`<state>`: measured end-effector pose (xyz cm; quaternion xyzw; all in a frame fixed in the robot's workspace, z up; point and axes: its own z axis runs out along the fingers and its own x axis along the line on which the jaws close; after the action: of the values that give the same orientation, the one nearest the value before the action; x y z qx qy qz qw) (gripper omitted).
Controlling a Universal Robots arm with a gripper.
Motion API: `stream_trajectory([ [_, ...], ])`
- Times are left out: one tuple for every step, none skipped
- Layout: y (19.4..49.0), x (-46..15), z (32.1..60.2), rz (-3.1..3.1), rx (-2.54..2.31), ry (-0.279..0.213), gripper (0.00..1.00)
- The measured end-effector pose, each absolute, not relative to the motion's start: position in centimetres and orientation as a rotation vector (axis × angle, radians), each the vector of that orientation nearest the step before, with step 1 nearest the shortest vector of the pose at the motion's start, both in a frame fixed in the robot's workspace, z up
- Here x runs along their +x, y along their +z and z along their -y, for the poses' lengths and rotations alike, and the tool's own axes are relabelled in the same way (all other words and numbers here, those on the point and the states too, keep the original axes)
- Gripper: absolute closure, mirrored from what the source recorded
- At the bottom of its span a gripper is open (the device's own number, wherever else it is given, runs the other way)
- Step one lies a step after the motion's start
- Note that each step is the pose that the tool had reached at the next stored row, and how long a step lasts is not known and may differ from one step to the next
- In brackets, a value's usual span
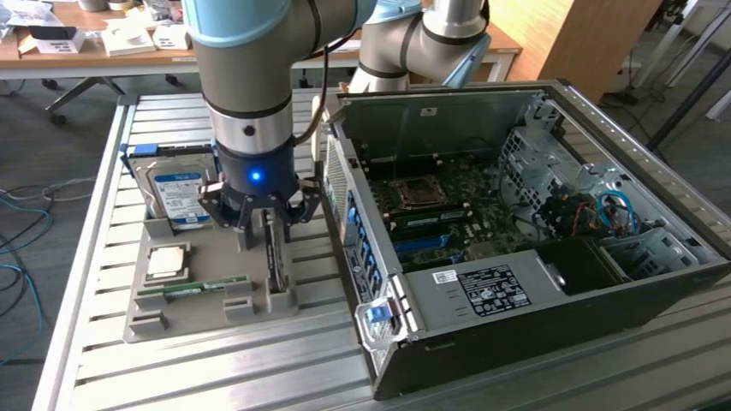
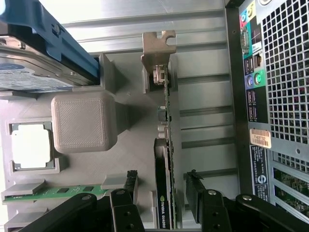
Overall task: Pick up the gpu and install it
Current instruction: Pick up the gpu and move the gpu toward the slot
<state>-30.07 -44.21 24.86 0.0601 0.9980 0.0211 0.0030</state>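
The gpu (image 1: 274,261) stands on edge in a slot of the grey holder (image 1: 194,310), beside the open computer case (image 1: 514,223) on the slatted surface (image 1: 205,370). The fingers (image 2: 194,191) are spread apart, one either side of the card's upper edge, not touching it. A hard drive (image 1: 177,193), a processor (image 1: 168,259) and a memory stick (image 1: 205,287) share the holder.
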Motion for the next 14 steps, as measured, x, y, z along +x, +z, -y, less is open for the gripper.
stream_trajectory([
  [24.83,-30.07,44.21,-3.129,0.189,0.066,0.47],
  [24.8,-30.07,44.21,-3.129,0.189,0.066,0.47],
  [24.76,-30.07,44.21,-3.129,0.189,0.066,0.47],
  [24.72,-30.07,44.21,-3.129,0.189,0.066,0.47],
  [24.67,-30.06,44.21,-3.129,0.189,0.066,0.47],
  [24.62,-30.06,44.21,-3.129,0.189,0.066,0.47],
  [24.57,-30.07,44.21,-3.129,0.189,0.066,0.47],
  [24.51,-30.07,44.21,-3.129,0.189,0.066,0.47],
  [24.43,-30.07,44.21,-3.129,0.189,0.066,0.47],
  [24.36,-30.07,44.21,-3.129,0.189,0.066,0.47],
  [24.3,-30.07,44.21,-3.129,0.189,0.066,0.47],
  [24.23,-30.07,44.21,-3.129,0.189,0.066,0.47],
  [24.16,-30.06,44.21,-3.129,0.189,0.066,0.47],
  [24.1,-30.07,44.21,-3.129,0.189,0.066,0.47],
])
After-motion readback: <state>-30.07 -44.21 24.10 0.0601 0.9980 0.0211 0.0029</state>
